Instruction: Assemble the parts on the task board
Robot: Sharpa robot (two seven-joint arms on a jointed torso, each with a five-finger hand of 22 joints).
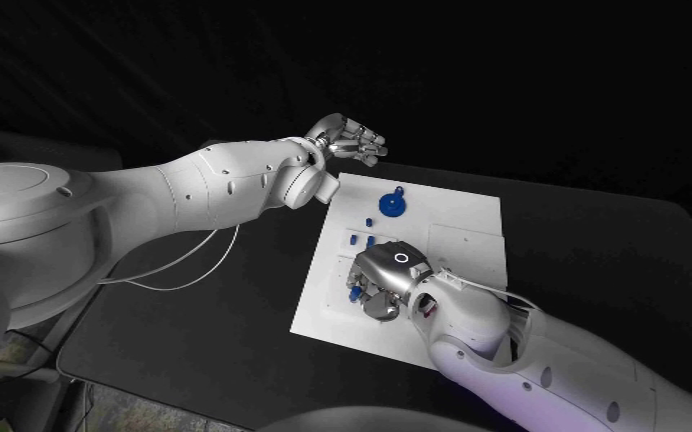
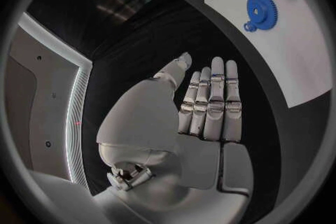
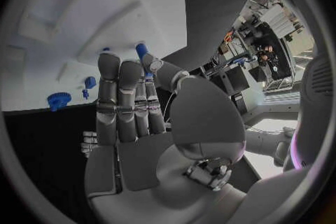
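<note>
the right hand [image 1: 384, 280] lies over the near middle of the task board [image 1: 462, 252], hiding the board and whatever parts sit under its palm; only slivers of a blue part [image 1: 355, 294] peek out beside the fingers. whether that hand holds anything cannot be told. in the right wrist view a blue peg [image 3: 141, 49] is partly covered by the fingertips [image 3: 108, 61]. the small blue pieces [image 1: 369, 220] near the gear [image 1: 392, 203] are too small to make out. in the left wrist view the board runs off the circle's rim.

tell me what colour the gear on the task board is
Blue. The gear shows best in the left wrist view, lying on the white task board.
</note>
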